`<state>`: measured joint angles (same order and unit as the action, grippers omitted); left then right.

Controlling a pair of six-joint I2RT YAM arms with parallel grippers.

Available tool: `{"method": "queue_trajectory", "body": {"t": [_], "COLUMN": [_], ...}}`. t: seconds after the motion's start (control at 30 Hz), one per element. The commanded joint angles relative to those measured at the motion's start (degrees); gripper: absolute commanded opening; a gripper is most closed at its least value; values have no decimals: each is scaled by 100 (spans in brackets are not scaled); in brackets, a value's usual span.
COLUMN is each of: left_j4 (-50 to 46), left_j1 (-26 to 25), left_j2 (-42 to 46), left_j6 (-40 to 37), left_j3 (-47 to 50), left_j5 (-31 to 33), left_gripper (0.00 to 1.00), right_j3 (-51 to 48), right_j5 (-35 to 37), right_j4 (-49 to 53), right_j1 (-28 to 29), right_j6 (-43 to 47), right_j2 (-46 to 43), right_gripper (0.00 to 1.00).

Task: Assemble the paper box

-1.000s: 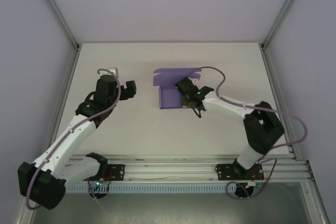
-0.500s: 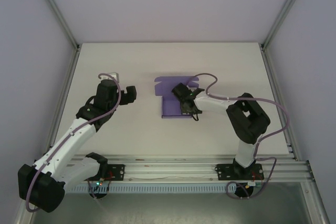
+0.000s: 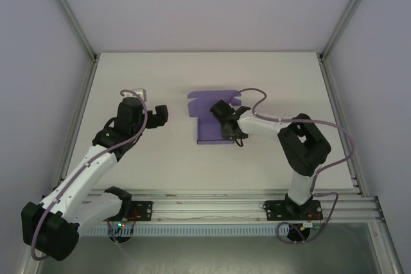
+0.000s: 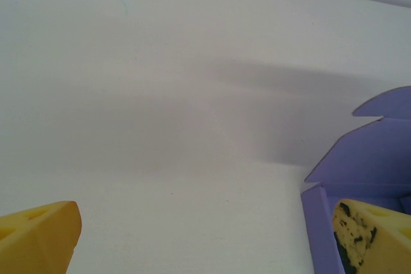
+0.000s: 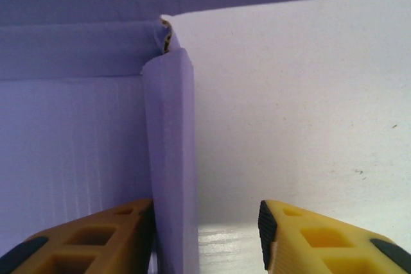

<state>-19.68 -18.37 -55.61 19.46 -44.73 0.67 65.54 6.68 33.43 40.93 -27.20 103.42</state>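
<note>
Left claw (image 4: 205, 240) spread wide over table (image 4: 160, 94); paper box (image 4: 369, 158) at right fingertip (image 4: 372, 239).

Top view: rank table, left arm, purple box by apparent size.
1. table
2. left arm, though it stands above the table, nearer the camera, so it looks larger
3. purple box

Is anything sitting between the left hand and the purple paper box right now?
Nothing visible does. Just table surface lies between the open left hand and the paper box, whose left wall faces that hand.
</note>
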Motion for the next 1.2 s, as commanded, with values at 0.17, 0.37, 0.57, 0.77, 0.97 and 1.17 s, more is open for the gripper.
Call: {"method": "queue_trajectory", "body": {"t": [0.17, 0.37, 0.57, 0.77, 0.97, 1.17], "left_j4": [470, 559, 613, 647, 487, 461], "left_j1": [-1, -1, -4, -6, -7, 0], "left_j2": [-249, -471, -611, -711, -790, -732], "left_j6": [-143, -419, -433, -438, -488, -503], "left_j3": [-134, -333, -358, -323, -360, -291], "left_j5": [-553, -846, -960, -929, -875, -838], "left_gripper": [100, 100, 100, 100, 100, 100], "right_j3": [38, -151, -338, -526, -502, -408], "right_j5": [324, 27, -543, -901, -707, -645], "right_j4": [28, -353, -578, -754, -992, -1009], "right_j1": [-50, -156, -523, -523, -531, -533], "right_j6": [-10, 616, 1257, 982, 866, 872], "right_j2": [-710, -1317, -1734, -1259, -732, -249], "right_gripper": [63, 69, 74, 66, 59, 51]}}
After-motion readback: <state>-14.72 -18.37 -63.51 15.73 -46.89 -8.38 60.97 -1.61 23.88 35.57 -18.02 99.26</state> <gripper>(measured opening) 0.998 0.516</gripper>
